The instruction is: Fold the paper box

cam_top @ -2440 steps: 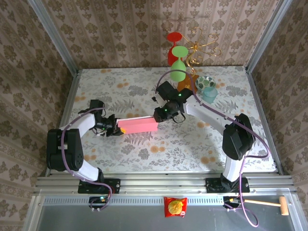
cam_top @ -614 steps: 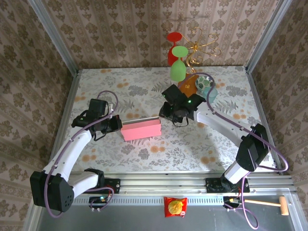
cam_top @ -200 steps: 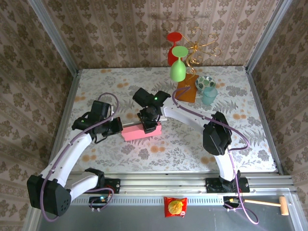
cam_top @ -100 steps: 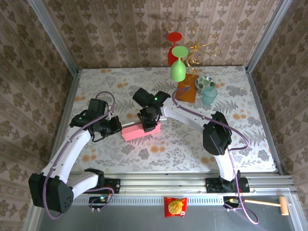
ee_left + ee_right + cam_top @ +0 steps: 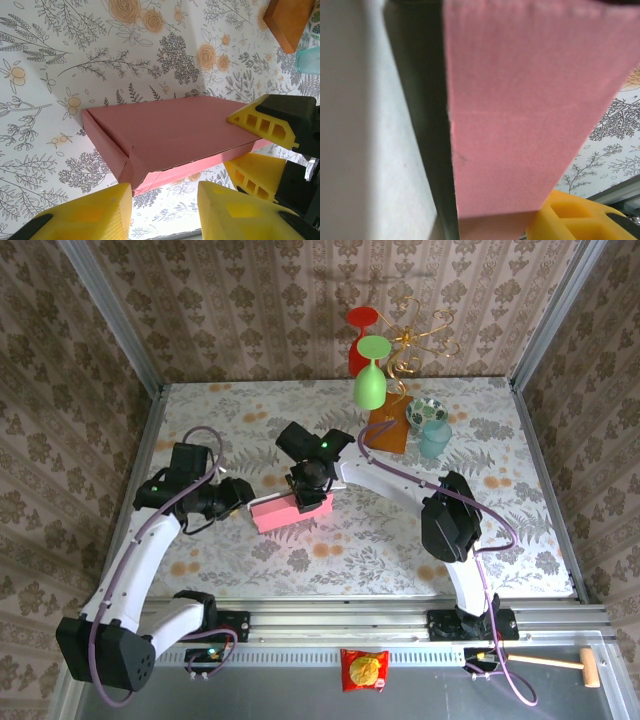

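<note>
Paper box [image 5: 289,511] is closed up, sitting left of centre on the table [image 5: 420,540]. Right gripper [image 5: 308,496] is clamped on the box's right end, one finger on either side. Left gripper [image 5: 162,200] has its fingers spread, just off the box's left end, gripping nothing.

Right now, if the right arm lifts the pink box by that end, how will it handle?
Probably light: the paper box is thin folded card. Held at one end by the right gripper, the free end would likely sag or swing. The seam at its corner looks loosely tucked, so it may spring open; the left gripper stands open, clear of it.
</note>
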